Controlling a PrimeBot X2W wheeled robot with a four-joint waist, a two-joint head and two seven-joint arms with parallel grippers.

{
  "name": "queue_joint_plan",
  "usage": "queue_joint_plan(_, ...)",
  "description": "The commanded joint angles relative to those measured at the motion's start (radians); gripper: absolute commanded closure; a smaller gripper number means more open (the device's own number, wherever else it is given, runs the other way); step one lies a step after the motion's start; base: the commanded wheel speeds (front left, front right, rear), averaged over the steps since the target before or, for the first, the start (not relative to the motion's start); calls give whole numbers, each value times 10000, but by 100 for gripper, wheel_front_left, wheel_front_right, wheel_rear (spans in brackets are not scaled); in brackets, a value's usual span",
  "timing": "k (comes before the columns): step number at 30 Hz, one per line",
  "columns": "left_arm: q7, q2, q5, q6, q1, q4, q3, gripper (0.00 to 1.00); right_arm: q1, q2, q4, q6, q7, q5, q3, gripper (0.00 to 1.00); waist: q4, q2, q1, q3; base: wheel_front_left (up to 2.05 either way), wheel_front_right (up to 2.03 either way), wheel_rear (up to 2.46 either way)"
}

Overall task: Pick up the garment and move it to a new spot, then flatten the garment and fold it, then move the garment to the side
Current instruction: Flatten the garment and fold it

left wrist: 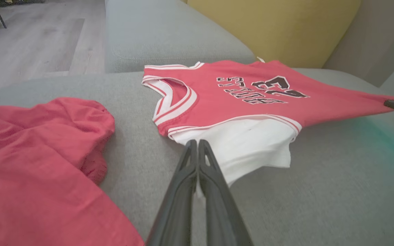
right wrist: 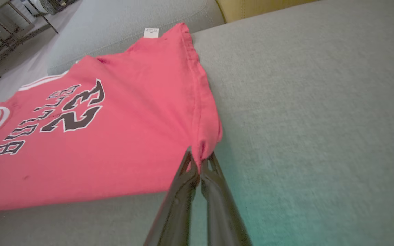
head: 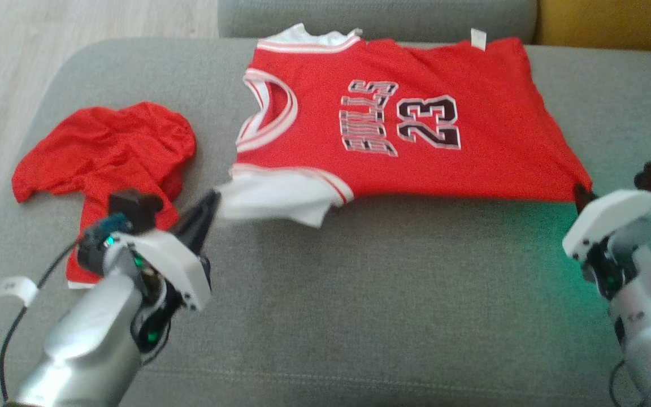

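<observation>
Starting with the largest item: what carries the work? (Inspector)

The grey sofa seat point(head: 359, 294). The red Bulls 23 jersey point(head: 416, 158) lies spread on its far half, print up, with the neck toward the robot's left and the hem toward its right. (Assessor)

Anything else on the seat? (Inspector)

A crumpled red garment point(head: 105, 147) lies at the left, apart from the jersey and partly under the left arm. I judge it no part of this step. (Assessor)

The grippers? (Inspector)

The left gripper point(head: 209, 206) is clamped on the white sleeve point(head: 269, 206) at the near shoulder. The right gripper point(head: 582, 195) is clamped on the near hem corner point(right wrist: 207, 136). Each has its fingers pressed together with cloth between them. (Assessor)

The step in hand, and how should it be done? (Inspector)

I judge it to be flattening: the near edge is stretched between the two grips, likely ahead of the fold.
- Draw both ends apart evenly and low to the seat, so the print does not skew.
- The sleeve is bunched and its hold looks slight, so tug gently or it may slip.
- For the fold, raise both ends together and carry the near edge toward the far edge, where the white label point(head: 478, 38) sits.
- Let go only once the cloth lies flat.
- Keep the left arm from dragging the crumpled garment along. (Assessor)
</observation>
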Motion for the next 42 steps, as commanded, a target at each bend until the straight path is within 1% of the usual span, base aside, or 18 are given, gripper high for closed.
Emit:
queue_joint_plan(1,140,567,-108,12,-178,-459,141,100,109,-273,-352,73,92,128,351,100,-41,-1,1,-210,0,0,0)
queue_joint_plan(7,899,1181,-501,12,403,-1457,-595,100,720,-767,-786,73,716,381,1197,100,-4,-1,1,-514,0,0,0)
queue_joint_plan(15,1885,1984,-1227,12,972,-2764,-1352,100,1616,-1747,-1888,73,2156,1176,2601,100,-3,-1,1,-849,0,0,0)
queue_joint_plan(16,1885,1984,-1227,12,972,-2764,-1352,100,1616,-1747,-1888,73,2156,1176,2601,100,-3,-1,1,-849,0,0,0)
queue_joint_plan(21,2465,2471,-1788,12,1238,-3386,-1654,100,2159,-2299,-2821,73,3133,2016,3358,100,-76,-1,1,-1038,0,0,0)
queue_joint_plan(25,2898,2837,-2249,12,1391,-3842,-1807,100,2541,-2794,-3506,73,4134,2716,3819,100,-123,-1,1,-1162,0,0,0)
queue_joint_plan(28,3238,3124,-2561,12,1507,-4221,-1976,100,2771,-3137,-3965,73,4838,3134,4020,100,-149,-1,1,-1227,0,0,0)
queue_joint_plan(35,4056,3835,-3493,12,1776,-5161,-2420,100,3401,-3778,-4739,73,6446,4086,3992,100,-120,-1,1,-1355,0,0,0)
queue_joint_plan(42,4550,4476,-4470,12,1908,-6152,-2695,100,4127,-4102,-5540,73,7879,4698,3645,100,-106,-1,1,-1478,0,0,0)
